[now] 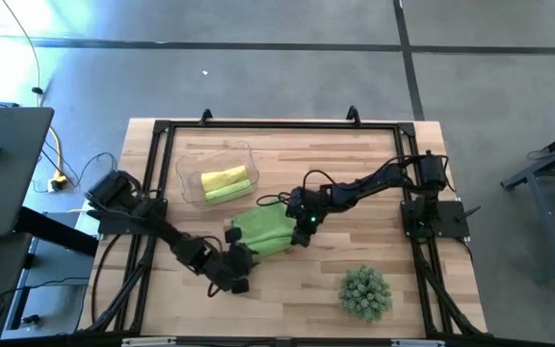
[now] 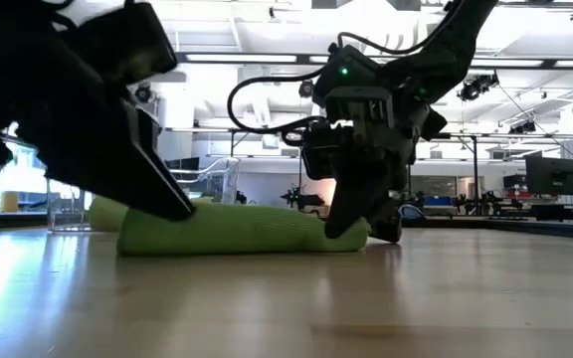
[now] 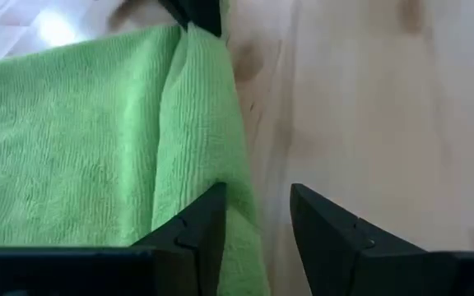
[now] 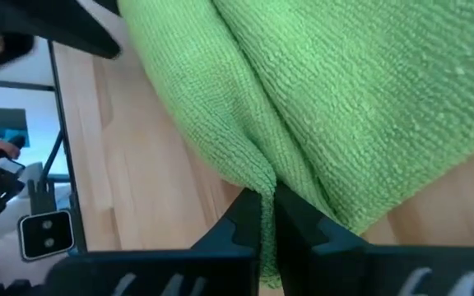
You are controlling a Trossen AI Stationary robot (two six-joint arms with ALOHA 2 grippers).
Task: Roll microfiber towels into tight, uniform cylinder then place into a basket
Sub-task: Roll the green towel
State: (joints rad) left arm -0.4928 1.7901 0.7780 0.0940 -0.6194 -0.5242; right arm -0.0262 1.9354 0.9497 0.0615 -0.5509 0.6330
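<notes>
A lime green microfiber towel (image 1: 263,229) lies partly rolled at the middle of the table; in the low view it is a long low roll (image 2: 237,231). My left gripper (image 3: 257,193) stands open at the towel's near end (image 1: 244,254). One of its fingers is at the rolled edge and the other is over bare wood. My right gripper (image 4: 268,197) is shut on the towel at its right end (image 1: 298,234). The clear basket (image 1: 189,166) at the far left holds a yellow roll (image 1: 222,177) and a green roll (image 1: 227,192). My left gripper is open, and the tip of one finger (image 3: 208,215) is just above the towel's rolled edge (image 3: 200,140), slanting down from the near left. Nothing is between its fingers. The towel lies on the table. My right gripper pinches a raised fold of the towel (image 4: 257,174) between its two fingers, at the end toward the table's right. The fingers slant down from the right side. The rest of the towel lies on the wood.
A spiky green ball-shaped plant (image 1: 365,292) stands near the front right. A black frame (image 1: 277,123) runs around the tabletop. Bare wood lies between the towel and the plant, and along the near edge.
</notes>
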